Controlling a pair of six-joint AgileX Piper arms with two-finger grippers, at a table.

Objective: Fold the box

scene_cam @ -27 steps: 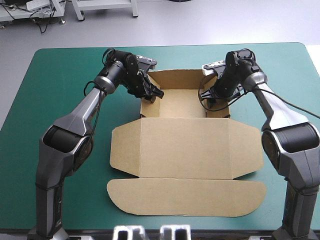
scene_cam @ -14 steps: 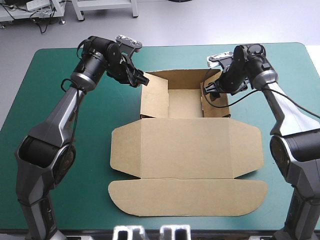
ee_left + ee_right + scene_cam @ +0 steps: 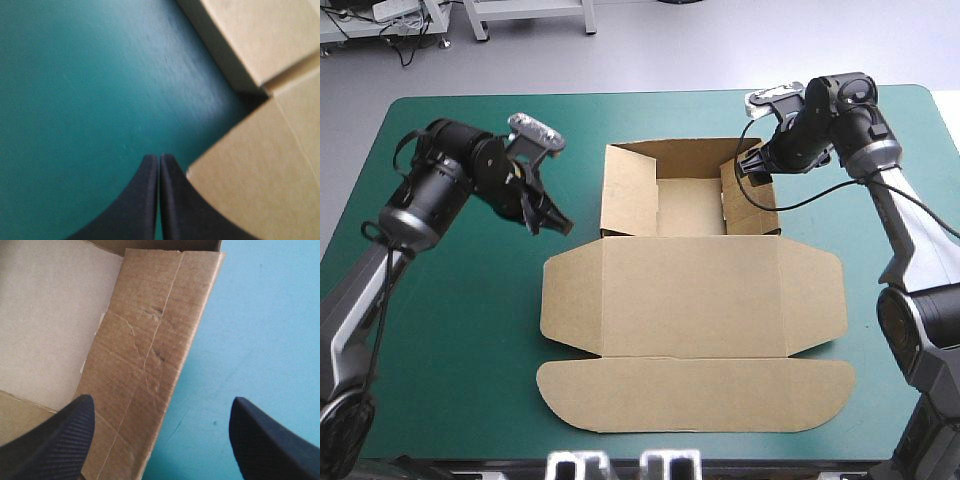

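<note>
Nearest the table's near edge, the brown box (image 3: 690, 300) lay opened out on the teal-green cover (image 3: 450, 330), roughly midway between the left and right edges. Its rounded flap (image 3: 695, 392) lay flat closest to the near edge. Beyond that came the flat lid (image 3: 690, 295), with a side flap spread out at each end. Farther on, the tray (image 3: 690, 207) stood with its walls raised and its top open, toward the far edge.

Left of the tray, the left gripper (image 3: 558, 225) hung over bare cover, clear of the board. From its wrist camera the left gripper (image 3: 159, 157) had its black fingers pressed together into one point with nothing between them. The corner of the lid's left side flap (image 3: 250, 195) was just beside them, and the tray's left wall (image 3: 250, 40) lay farther ahead.

At the tray's far right corner, the right gripper (image 3: 752, 170) was poised above the right wall (image 3: 752, 205). Seen from its own wrist, the right gripper (image 3: 162, 402) was spread wide. One finger (image 3: 55, 440) sat on the tray's side of the wall (image 3: 150, 340) and the other (image 3: 265, 440) over the cover outside; neither pinched the board.
</note>
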